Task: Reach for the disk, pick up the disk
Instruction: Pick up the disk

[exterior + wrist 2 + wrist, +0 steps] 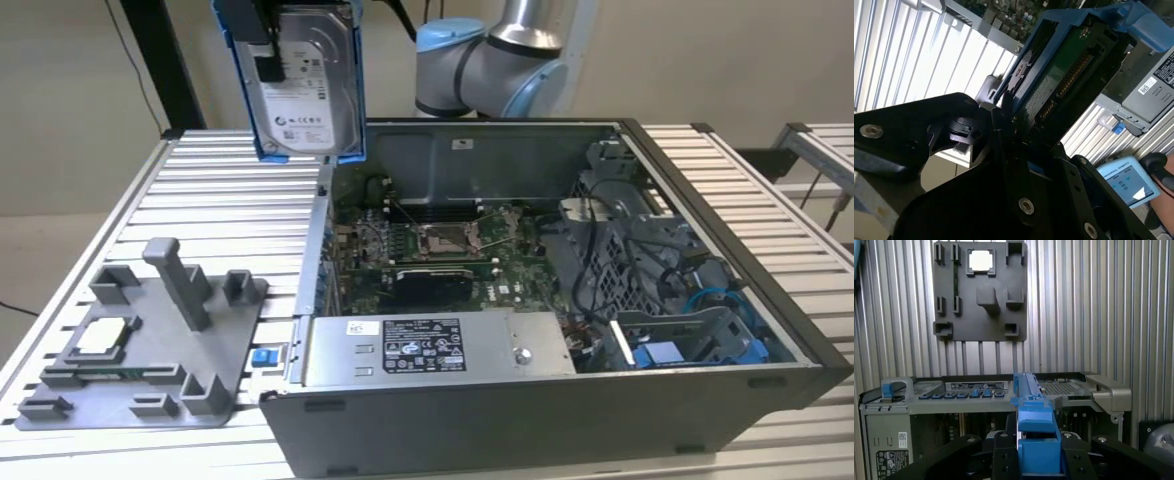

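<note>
I record the disk (310,90) off the desk (227,190), hanging upright near the desk's far edge, above a wall of the open computer case (534,425). The tool (1038,447) is closed onto it: in the first wrist view its black fingers (1002,446) press on either side of the blue bracket. I judge the grip is taken on the bracket to spare the drive faces, and the height keeps it clear of the case. Reach and pickup appear complete. The grey fixture plate (147,350) lies toward the desk's near corner, well apart.
</note>
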Motion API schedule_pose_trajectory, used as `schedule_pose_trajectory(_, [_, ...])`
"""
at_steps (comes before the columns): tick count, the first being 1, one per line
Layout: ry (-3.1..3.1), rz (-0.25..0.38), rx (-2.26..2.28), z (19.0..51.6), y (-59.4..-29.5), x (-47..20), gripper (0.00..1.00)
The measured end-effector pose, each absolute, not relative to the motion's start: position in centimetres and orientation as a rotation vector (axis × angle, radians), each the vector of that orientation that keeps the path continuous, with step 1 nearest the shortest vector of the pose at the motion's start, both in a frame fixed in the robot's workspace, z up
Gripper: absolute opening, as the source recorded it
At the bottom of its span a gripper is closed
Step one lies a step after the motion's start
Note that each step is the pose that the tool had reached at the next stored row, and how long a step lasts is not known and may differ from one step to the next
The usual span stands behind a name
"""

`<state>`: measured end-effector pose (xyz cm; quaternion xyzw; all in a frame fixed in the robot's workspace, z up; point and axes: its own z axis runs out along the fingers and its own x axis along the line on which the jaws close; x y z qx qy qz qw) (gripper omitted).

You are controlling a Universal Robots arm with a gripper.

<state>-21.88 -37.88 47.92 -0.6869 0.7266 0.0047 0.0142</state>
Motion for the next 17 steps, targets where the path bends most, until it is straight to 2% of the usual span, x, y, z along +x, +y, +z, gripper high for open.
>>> schedule_pose_trajectory(17, [2.263, 0.015, -2.139, 47.9, -38.0, -17.6, 0.0])
